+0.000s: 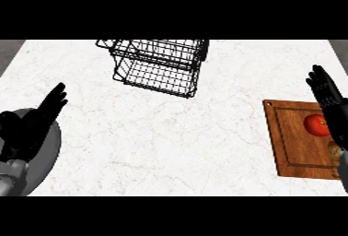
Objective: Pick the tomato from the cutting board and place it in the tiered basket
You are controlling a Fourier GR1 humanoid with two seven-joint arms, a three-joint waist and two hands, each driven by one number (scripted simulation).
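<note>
A red tomato (pixel 315 125) lies on the wooden cutting board (pixel 292 152) at the right edge of the counter. My right hand (pixel 327 94) is open with straight fingers, just above and to the right of the tomato, partly covering the board's right side. The black wire tiered basket (pixel 160 64) stands at the back middle of the counter. My left hand (pixel 35 120) rests open at the left edge, fingers pointing up, far from the board.
A brownish object (pixel 334 153) lies on the board below the tomato, mostly hidden by my right forearm. A grey round plate (pixel 49 159) sits under my left forearm at the left. White marble counter (pixel 170 138) spreads between basket and board.
</note>
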